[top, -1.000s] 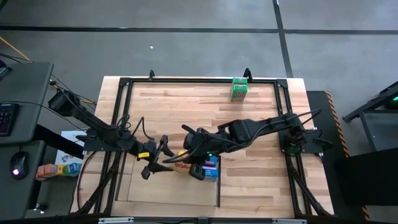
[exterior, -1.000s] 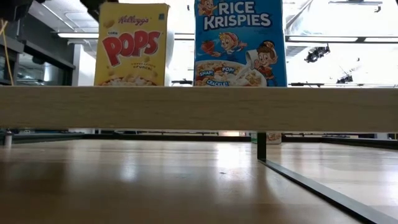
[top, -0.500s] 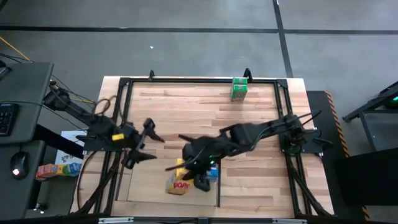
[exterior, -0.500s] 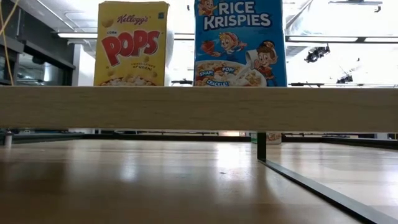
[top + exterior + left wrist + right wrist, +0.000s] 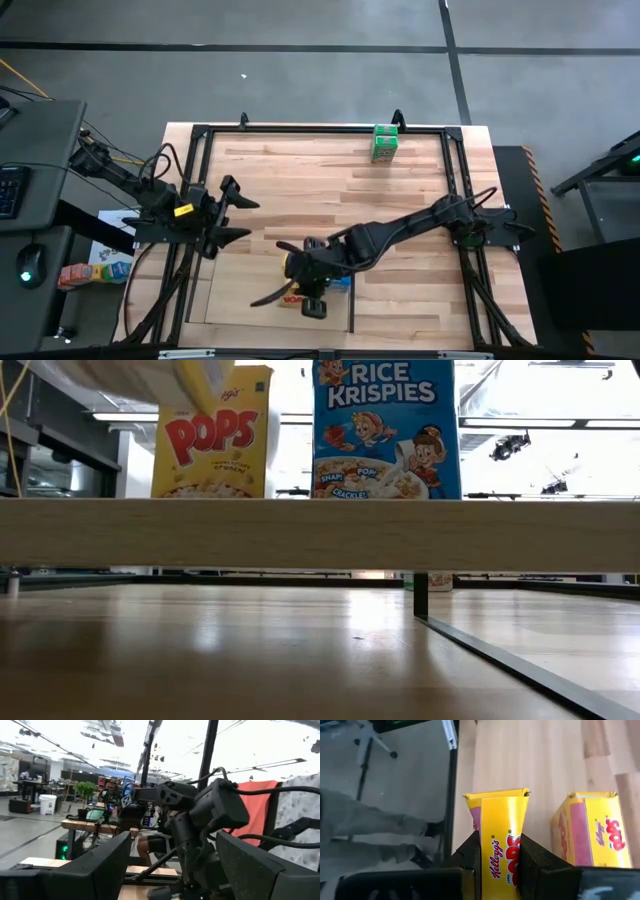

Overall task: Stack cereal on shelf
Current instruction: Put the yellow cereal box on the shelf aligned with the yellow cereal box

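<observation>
The right gripper is clamping a yellow box by its narrow edge and risking to knock over the standing yellow box just beside it, while the left gripper is waiting with fingers apart.

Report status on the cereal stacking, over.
Right gripper shut on a yellow box, above the shelf. Left gripper open, empty, by the table's left side. Second yellow box and blue box already standing.

Dark jointed arms; looping cables
</observation>
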Robot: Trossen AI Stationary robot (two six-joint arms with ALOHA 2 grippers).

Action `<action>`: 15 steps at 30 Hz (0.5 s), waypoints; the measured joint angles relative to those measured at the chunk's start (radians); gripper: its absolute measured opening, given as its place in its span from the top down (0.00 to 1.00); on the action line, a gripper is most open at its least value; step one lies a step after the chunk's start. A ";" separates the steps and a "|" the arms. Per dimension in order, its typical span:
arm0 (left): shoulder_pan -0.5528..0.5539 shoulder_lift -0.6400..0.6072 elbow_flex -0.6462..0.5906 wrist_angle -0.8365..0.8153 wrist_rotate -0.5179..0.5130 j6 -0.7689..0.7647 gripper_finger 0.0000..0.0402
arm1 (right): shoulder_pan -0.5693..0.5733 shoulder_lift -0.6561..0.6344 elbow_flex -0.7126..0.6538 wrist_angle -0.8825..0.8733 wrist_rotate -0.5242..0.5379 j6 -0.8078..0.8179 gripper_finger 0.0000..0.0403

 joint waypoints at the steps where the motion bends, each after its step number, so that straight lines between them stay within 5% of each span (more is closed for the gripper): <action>1: 0.000 0.000 0.000 0.000 -0.008 0.000 0.30 | 0.000 0.000 0.000 0.000 0.013 -0.005 0.86; 15: 0.000 0.000 0.000 0.000 -0.057 -0.002 0.30 | 0.010 0.000 -0.017 -0.050 0.057 -0.066 0.84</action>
